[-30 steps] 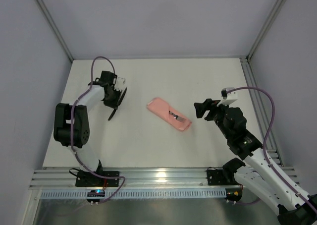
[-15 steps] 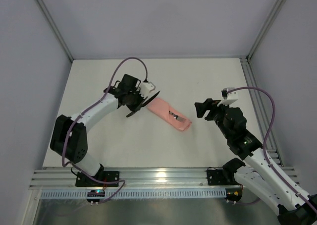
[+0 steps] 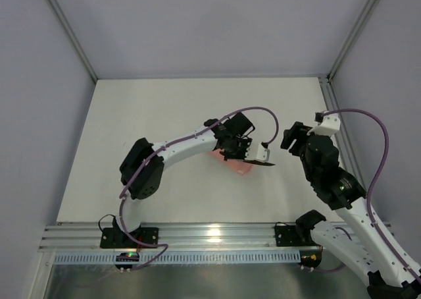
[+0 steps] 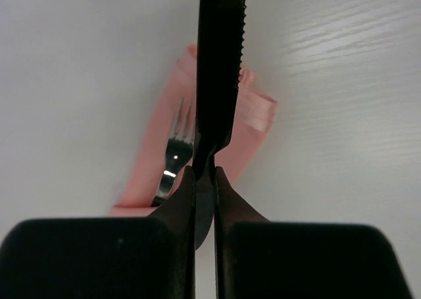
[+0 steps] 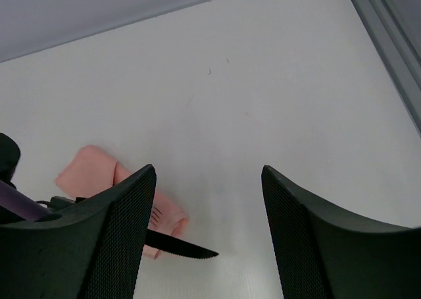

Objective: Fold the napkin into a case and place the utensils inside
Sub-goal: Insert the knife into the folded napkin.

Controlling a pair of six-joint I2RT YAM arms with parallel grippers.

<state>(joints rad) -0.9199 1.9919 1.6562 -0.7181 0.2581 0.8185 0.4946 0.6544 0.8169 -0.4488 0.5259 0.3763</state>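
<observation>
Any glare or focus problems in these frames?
Top external: glare patch on the near rail, table evenly lit. Left wrist: knife is a black silhouette, small highlights on the fork, left claw blurry at the bottom edge. Right wrist: right claw in focus, its mesh texture crisp.

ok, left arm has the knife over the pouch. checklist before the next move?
1. Knife gripped by left claw: ok, shut on it.
2. Fork inside pouch: ok, tines showing.
3. Knife above the pouch: ok, though the blade tip reaches past its far end.
4. Knife lined up with the pocket opening: cannot tell, the blade hides it.
5. Right claw out of the way: ok, open and off to the side.
</observation>
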